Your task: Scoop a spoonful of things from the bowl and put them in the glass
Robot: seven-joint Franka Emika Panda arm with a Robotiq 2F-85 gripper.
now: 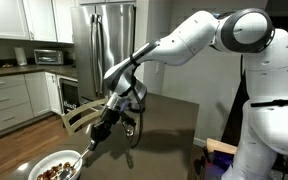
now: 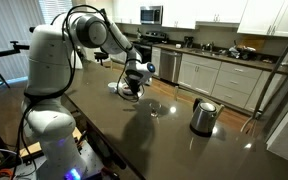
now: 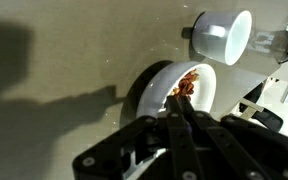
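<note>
A white bowl (image 1: 56, 166) holding brown-red bits stands on the dark table; it also shows in the wrist view (image 3: 206, 88) and, partly hidden by the arm, in an exterior view (image 2: 127, 90). My gripper (image 1: 108, 117) is just above and beside the bowl, shut on a spoon (image 1: 90, 146) that slants down to the bowl's rim. In the wrist view the shut fingers (image 3: 180, 118) point at the bits (image 3: 188, 84), and the spoon's tip is hidden among them. A small clear glass (image 2: 155, 108) stands a little past the bowl.
A metal pot (image 2: 204, 116) stands farther along the table. A pale cup-like vessel (image 3: 224, 35) lies just beyond the bowl in the wrist view. A wooden chair (image 1: 79, 117) stands at the table's edge. Kitchen counters (image 2: 224, 60) and a fridge (image 1: 104, 45) stand behind.
</note>
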